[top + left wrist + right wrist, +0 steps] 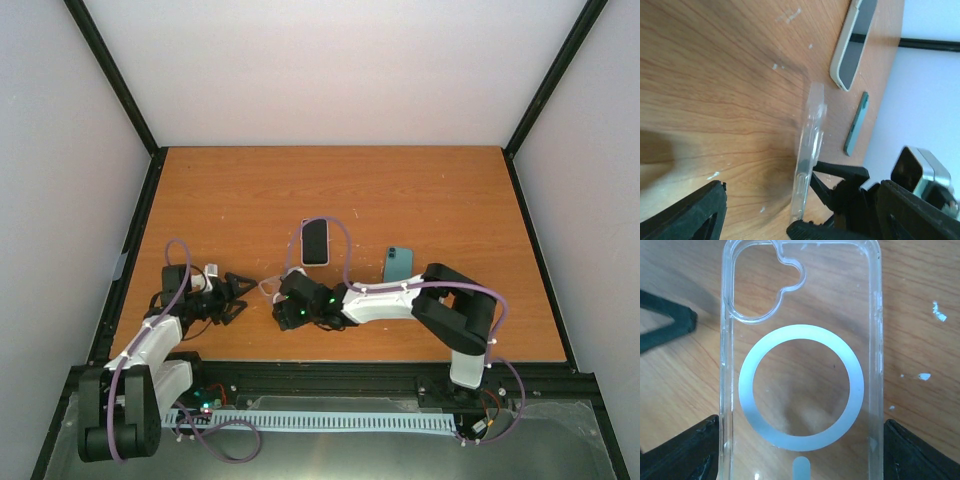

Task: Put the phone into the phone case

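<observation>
The clear plastic phone case [800, 365] with a white ring is at the near part of the wooden worktop [420, 190], between the arms. The right fingers [690, 450] sit at its two long edges, clenched on it. The left fingers [690, 215] are spread wide, released, near it. The teal phone [397, 264] lies well apart, beside the right arm

Behind the case [801, 390] lies a phone [315, 241]; right of that, a second phone [397, 265].
</observation>
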Robot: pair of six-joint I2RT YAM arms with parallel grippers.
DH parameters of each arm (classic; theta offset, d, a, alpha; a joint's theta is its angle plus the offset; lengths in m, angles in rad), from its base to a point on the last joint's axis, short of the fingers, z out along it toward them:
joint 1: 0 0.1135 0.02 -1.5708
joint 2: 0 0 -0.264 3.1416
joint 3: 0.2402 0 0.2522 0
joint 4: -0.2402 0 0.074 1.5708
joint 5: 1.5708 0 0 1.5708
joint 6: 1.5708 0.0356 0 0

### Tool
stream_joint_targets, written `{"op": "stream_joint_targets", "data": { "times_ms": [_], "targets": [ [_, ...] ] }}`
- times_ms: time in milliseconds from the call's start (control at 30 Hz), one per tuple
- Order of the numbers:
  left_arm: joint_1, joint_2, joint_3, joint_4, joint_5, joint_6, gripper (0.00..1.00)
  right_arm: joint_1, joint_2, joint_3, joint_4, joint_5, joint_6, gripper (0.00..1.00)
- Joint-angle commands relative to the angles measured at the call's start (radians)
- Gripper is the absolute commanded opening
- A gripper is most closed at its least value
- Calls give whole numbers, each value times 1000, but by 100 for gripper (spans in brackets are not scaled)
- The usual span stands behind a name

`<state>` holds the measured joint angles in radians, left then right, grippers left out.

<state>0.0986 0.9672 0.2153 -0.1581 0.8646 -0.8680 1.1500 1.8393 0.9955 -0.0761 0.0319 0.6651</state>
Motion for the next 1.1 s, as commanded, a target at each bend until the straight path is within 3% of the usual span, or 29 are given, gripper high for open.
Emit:
{"op": "stream_joint_targets", "data": {
  "times_ms": [0,200,500,833,933,1067],
  "targets": [
    [-42,-28,-28,184,72,-66,81,-51,-19,-112,209,-221,150,67],
    [-129,-27,-32,376,92,-171,72,-59,-16,-136,378,-361,229,67],
    [-147,4,21,306,32,-127,41,-61,-3,-204,582,-432,323,66],
    [-238,70,41,345,-3,-149,37,-73,35,-251,702,-474,371,67],
    [-249,64,60,316,-37,-138,24,-76,28,-254,654,-453,345,75],
    [-255,88,139,168,-136,-62,20,-75,-7,-232,473,-361,271,93]
  ]
}}
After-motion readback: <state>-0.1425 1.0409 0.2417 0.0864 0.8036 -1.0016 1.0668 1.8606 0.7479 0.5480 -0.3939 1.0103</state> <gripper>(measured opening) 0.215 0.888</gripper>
